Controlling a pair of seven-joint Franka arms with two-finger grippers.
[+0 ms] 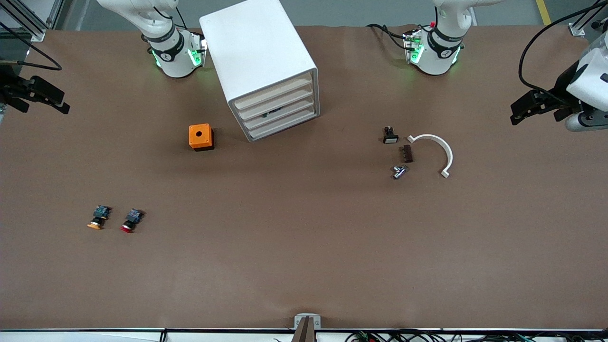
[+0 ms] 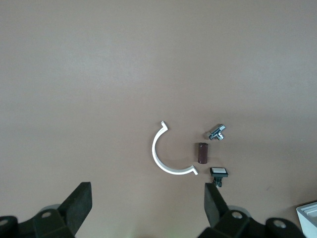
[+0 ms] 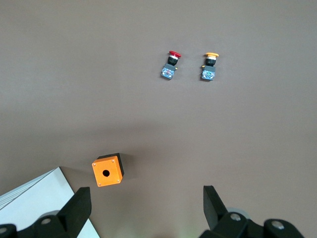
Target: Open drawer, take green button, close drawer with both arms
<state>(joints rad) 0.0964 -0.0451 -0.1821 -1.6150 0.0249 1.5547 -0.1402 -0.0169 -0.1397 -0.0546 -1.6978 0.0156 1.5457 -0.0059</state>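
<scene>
The white cabinet (image 1: 259,57) stands on the table between the arms' bases, nearer the right arm's. Its four cream drawer fronts (image 1: 278,109) all look pushed in. The green-capped button is not in view. My left gripper (image 1: 520,111) hangs open and empty in the air at the left arm's end of the table; in the left wrist view (image 2: 147,206) its fingers (image 2: 79,203) stand wide apart. My right gripper (image 1: 45,97) hangs open and empty at the right arm's end; in the right wrist view (image 3: 147,208) its fingers (image 3: 79,208) stand wide apart.
An orange cube with a hole (image 1: 201,137) sits beside the cabinet. An orange-capped button (image 1: 98,217) and a red-capped button (image 1: 131,221) lie nearer the front camera. A white curved piece (image 1: 441,141), a white-capped switch (image 1: 390,136), a brown cylinder (image 1: 407,153) and a chrome part (image 1: 399,171) lie toward the left arm's end.
</scene>
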